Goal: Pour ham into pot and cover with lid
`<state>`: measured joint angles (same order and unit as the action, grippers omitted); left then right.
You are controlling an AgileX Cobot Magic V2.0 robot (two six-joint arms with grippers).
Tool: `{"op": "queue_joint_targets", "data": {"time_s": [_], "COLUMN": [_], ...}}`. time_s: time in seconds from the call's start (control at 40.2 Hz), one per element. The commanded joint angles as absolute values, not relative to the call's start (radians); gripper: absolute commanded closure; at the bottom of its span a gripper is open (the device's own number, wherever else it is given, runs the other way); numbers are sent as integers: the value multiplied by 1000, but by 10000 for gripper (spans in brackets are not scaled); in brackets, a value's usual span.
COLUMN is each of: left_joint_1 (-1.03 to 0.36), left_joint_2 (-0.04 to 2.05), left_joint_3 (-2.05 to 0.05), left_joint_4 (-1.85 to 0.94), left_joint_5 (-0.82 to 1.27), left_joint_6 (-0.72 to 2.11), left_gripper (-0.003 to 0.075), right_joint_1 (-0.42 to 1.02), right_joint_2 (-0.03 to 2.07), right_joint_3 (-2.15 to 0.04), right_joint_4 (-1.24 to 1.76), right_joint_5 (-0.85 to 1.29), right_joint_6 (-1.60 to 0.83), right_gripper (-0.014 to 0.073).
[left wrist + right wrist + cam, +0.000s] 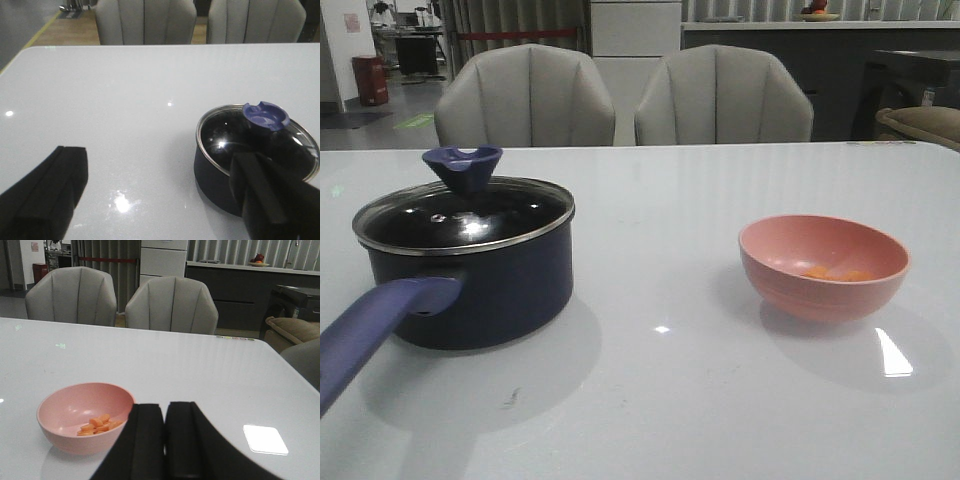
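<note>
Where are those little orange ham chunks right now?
In the front view, the small orange-pink ham chunks lie inside the salmon-pink round bowl on the table's right side, well apart from the lidded navy pot.

Lidded pot [470, 285]; ham [837, 273] in bowl [823, 268]

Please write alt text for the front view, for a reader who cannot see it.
A dark navy pot with its glass lid on sits at the left of a white table, its purple-blue handle pointing toward the camera. At the right stands a pink bowl holding a few orange ham chunks; two grey chairs stand behind.
</note>
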<state>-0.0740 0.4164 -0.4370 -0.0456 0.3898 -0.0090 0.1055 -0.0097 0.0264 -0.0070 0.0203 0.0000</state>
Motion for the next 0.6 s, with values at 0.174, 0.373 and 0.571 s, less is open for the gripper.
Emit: {"op": "queue_joint_targets", "data": {"time_s": [0.174, 0.373, 0.571], "left_joint_1": [-128, -128, -168], "left_joint_2": [734, 937, 1121], "left_joint_3": [-718, -870, -1003], "left_joint_4": [-74, -126, -141], "left_joint_5": [506, 564, 626], "left_joint_6": [-19, -19, -19], "left_gripper": [93, 113, 152], "right_joint_1": [99, 99, 99], "right_joint_2": [-30, -30, -30], "right_joint_3": [21, 21, 21], "right_joint_4": [-7, -7, -7], "right_joint_5": [-60, -60, -60], "right_joint_6": [0, 0, 0], "right_gripper": [447, 447, 447]}}
